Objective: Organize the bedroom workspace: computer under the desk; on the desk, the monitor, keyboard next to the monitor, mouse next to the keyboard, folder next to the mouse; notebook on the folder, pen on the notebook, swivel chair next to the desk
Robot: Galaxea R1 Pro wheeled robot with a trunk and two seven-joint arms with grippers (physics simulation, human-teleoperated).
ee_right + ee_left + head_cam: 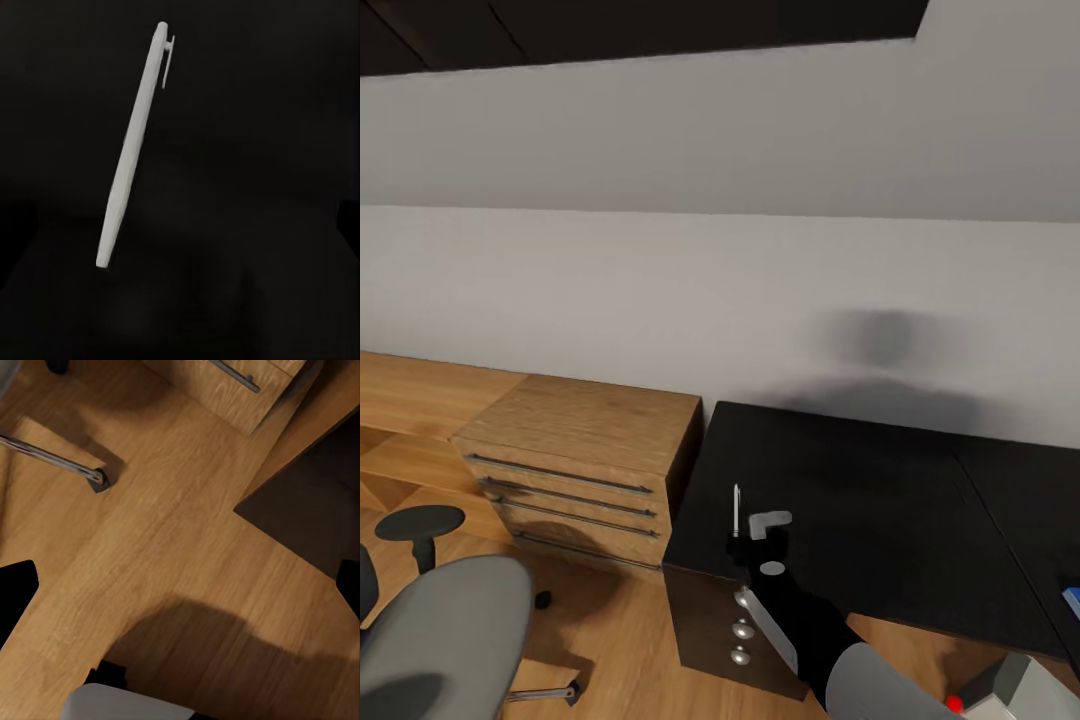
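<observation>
Head view: my right gripper (752,530) hovers beside the pen (736,510) above the desk (880,500) near its front left corner; left gripper's state I cannot tell.

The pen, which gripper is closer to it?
Right. The right gripper hovers right beside the pen over the desk; the left wrist view looks down at the wooden floor.

A pale grey wall (660,290) is sloping up to a dark ceiling strip (610,30) — soft shadows are smudging its right side. On the left, a light wooden drawer chest (585,455) is standing on the wooden floor (172,547).
</observation>
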